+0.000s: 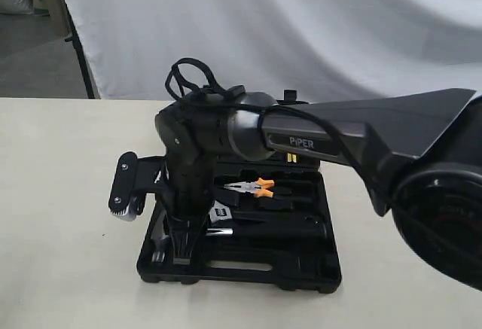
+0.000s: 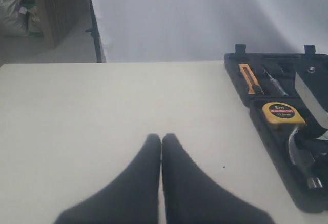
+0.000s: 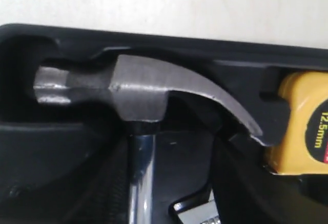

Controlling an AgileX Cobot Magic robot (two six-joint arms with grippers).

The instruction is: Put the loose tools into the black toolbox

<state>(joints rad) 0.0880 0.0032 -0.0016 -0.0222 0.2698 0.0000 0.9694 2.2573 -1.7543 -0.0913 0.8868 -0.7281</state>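
The black toolbox (image 1: 301, 276) lies open on the table. The claw hammer (image 1: 160, 240) rests in its shaped recess at the box's left end; its steel head (image 3: 138, 88) fills the right wrist view. My right gripper (image 1: 181, 257) points straight down into the box, open, its dark fingers (image 3: 97, 183) standing either side of the hammer's shaft. The silver wrench head (image 1: 221, 212) lies just beside it in the box. My left gripper (image 2: 162, 138) is shut and empty over bare table, apart from the toolbox (image 2: 266, 131). The tape measure is in view.
Orange-handled pliers (image 1: 254, 187) and a yellow tape measure (image 2: 282, 112) sit in their recesses. The right arm (image 1: 316, 142) stretches over the box from the right. A white backdrop (image 1: 263, 20) hangs behind the table.
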